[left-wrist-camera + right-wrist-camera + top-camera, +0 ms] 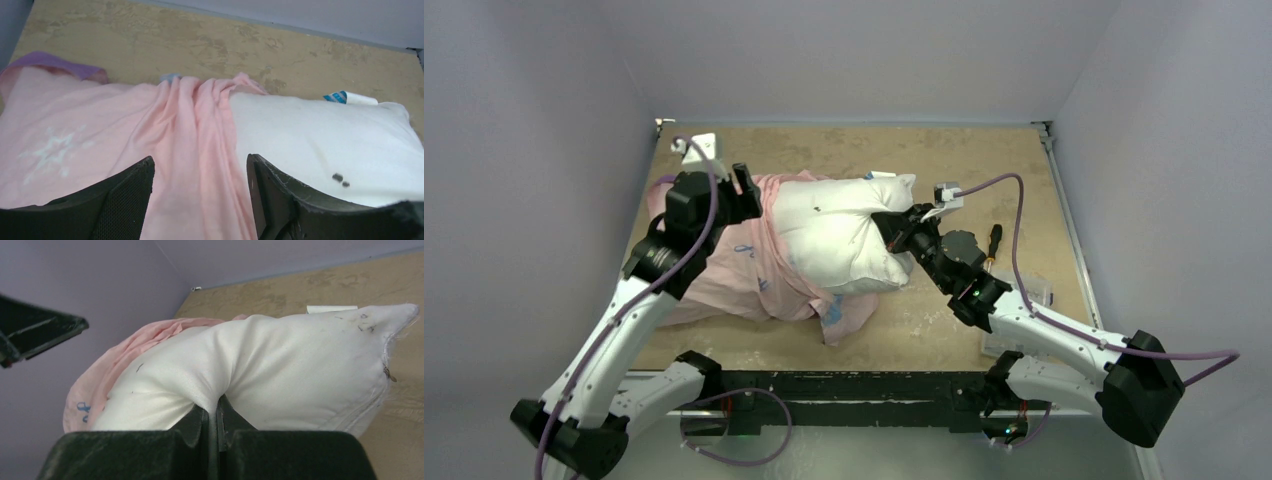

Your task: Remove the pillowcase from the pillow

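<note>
Pillow (839, 235) is held up over the worktop (944, 330), its left part still inside the pillowcase (744, 270).
The right pincer (216, 412) is clamping a fold of the pillow; the left pincer (200, 165) is standing wide over bunched pink fabric.

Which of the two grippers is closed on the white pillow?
The right gripper, pinching a fold of the pillow; the left gripper is open over the pink pillowcase.

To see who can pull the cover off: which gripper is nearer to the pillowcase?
Left. The left gripper is over the pillowcase, jaws open astride its folds; the right gripper pinches the pillow on its bare side.
</note>
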